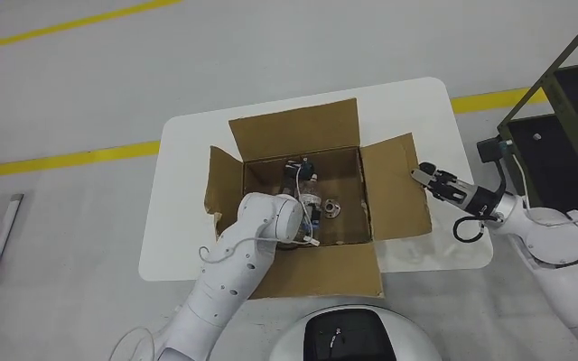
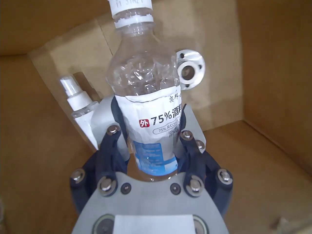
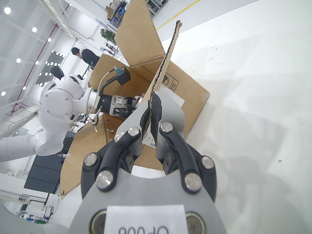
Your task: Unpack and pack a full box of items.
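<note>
Slippage is your main risk: your left gripper [image 2: 151,112] is clamped near the base of the clear plastic bottle with a white cap [image 2: 143,74], over its wrinkled label, inside the brown cardboard box [image 2: 268,49]. Lifted, it may tilt into the small white spray bottle [image 2: 75,96] or the round metal flange [image 2: 189,70] just beside it. Your right gripper [image 3: 154,113], pinched tight on the box's corrugated side flap [image 3: 168,49], could drag the box.

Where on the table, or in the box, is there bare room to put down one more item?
Bare: the table strip beside the left flap, and the far corner behind the right flap. In the box, the floor between the flange and the right wall. Crowded: around the left gripper, bottle and spray bottle.
</note>
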Robot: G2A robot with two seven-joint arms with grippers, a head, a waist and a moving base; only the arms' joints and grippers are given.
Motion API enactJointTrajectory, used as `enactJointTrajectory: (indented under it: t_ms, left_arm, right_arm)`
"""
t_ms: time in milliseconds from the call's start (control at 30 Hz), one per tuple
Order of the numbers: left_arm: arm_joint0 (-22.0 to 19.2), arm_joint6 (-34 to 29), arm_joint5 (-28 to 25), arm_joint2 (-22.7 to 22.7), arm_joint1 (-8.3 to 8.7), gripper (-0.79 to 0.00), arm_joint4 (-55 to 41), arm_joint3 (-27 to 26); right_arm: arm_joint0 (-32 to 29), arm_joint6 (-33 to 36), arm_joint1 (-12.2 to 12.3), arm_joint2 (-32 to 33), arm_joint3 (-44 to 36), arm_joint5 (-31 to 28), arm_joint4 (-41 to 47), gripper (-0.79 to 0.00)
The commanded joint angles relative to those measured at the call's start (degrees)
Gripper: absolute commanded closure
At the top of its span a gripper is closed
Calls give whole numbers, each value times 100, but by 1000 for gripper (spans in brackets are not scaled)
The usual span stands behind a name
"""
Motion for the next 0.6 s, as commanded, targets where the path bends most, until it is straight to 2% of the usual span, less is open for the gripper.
enactJointTrajectory:
  t_ms: [0,367,433,567]
  left_arm:
    - [44,-112,-29,-157,32,0,-10,-235]
    - [115,-569,-23,-1150,192,0,-21,-1512]
    - [61,-472,-246,-1269,236,0,348,-1631]
    - [26,-468,-315,-1735,310,0,627,-1696]
  right_arm:
    - [23,30,8,39,17,-5,-18,0]
    - [130,199,66,356,166,-34,-19,0]
    - [118,201,77,423,172,-41,-5,0]
    - [73,232,99,537,156,-42,-22,0]
